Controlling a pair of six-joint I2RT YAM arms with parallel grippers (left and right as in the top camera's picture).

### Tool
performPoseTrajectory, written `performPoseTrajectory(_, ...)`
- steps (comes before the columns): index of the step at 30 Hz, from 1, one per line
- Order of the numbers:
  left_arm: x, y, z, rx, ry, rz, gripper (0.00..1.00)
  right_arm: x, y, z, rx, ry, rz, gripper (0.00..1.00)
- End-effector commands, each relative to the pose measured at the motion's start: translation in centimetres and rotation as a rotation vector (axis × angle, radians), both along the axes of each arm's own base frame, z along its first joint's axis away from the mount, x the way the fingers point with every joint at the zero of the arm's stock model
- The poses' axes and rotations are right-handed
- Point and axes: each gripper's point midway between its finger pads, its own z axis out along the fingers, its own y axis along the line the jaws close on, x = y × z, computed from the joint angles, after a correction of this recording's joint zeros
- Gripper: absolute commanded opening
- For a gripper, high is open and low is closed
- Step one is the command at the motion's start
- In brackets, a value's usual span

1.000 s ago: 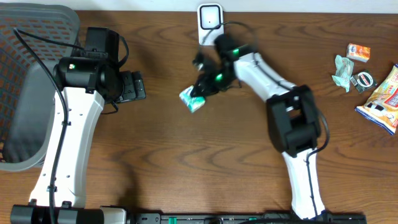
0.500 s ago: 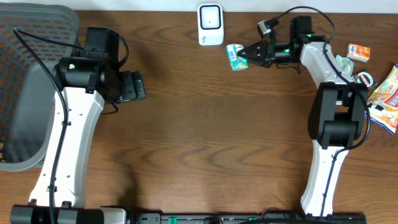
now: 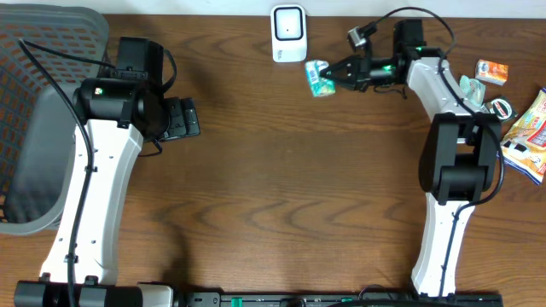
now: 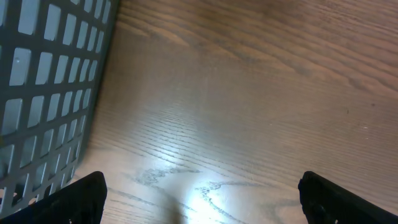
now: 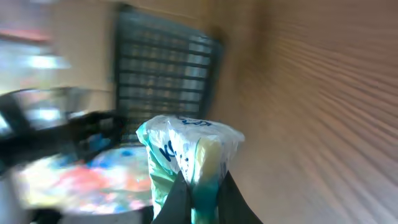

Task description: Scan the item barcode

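Left gripper (image 3: 189, 118): closest to the robot's side, parked next to the grey mesh basket (image 3: 34, 51). Fingers spread wide, nothing in them. It hasn't budged in the last second.
Spare stuff: off at the table's (image 3: 281, 196) right edge, well apart from the action. There's a small orange box (image 3: 492, 72) and a yellow snack bag (image 3: 529, 128).
Right gripper (image 3: 334, 75): clamped tight on one end of the green-and-white packet (image 3: 318, 77), holding it up off the wood.
What changed: a second ago the packet hung over mid-table with the arm reaching left. Then it swung up to the far side, and in the last half second it crept a touch closer to the scanner.
Scanner (image 3: 289, 34): white unit at the far edge. The packet sits just to its right, near but not in front of it.
Task read: looks like the presenting step, with the scan probably not done yet.
Writing: the right wrist view shows blue letters on the packet, too blurred to read, and no barcode is visible. Print on the spare stuff is too small.
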Motion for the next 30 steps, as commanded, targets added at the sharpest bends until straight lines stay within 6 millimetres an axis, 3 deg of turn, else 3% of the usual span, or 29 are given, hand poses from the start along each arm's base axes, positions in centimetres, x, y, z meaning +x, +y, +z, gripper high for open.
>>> performPoseTrajectory(1, -0.1, 0.3, -0.1, 0.014, 0.007, -0.005, 0.98, 0.9, 0.1, -4.9, -0.414, -0.019, -0.093, 0.01)
performPoseTrajectory(4, -0.1, 0.3, -0.1, 0.014, 0.007, -0.005, 0.98, 1.5, -0.7, -8.0, -0.684, -0.063, -0.138, 0.01)
performPoseTrajectory(7, -0.1, 0.3, -0.1, 0.014, 0.007, -0.005, 0.98, 2.8, -1.3, -8.4, -0.902, -0.194, -0.157, 0.01)
performPoseTrajectory(10, -0.1, 0.3, -0.1, 0.014, 0.007, -0.005, 0.98, 5.2, -2.3, -6.5, -1.111, -0.358, -0.214, 0.01)
performPoseTrajectory(12, -0.1, 0.3, -0.1, 0.014, 0.007, -0.005, 0.98, 7.9, -3.1, -3.7, -1.278, -0.534, -0.28, 0.01)
performPoseTrajectory(15, -0.1, 0.3, -0.1, 0.014, 0.007, -0.005, 0.98, 11.4, -1.9, 0.3, -1.422, -0.84, -0.327, 0.01)
performPoseTrajectory(18, -0.1, 0.3, -0.1, 0.014, 0.007, -0.005, 0.98, 13.3, 1.4, 3.1, -1.438, -1.117, -0.288, 0.01)
performPoseTrajectory(22, -0.1, 0.3, -0.1, 0.014, 0.007, -0.005, 0.97, 15.4, 4.0, 6.5, -1.4, -1.338, -0.374, 0.01)
performPoseTrajectory(24, -0.1, 0.3, -0.1, 0.014, 0.007, -0.005, 0.98, 15.9, 4.5, 6.6, -1.396, -1.392, -0.367, 0.01)
performPoseTrajectory(30, -0.1, 0.3, -0.1, 0.014, 0.007, -0.005, 0.98, 16.6, 5.8, 3.6, -1.361, -1.44, -0.297, 0.01)
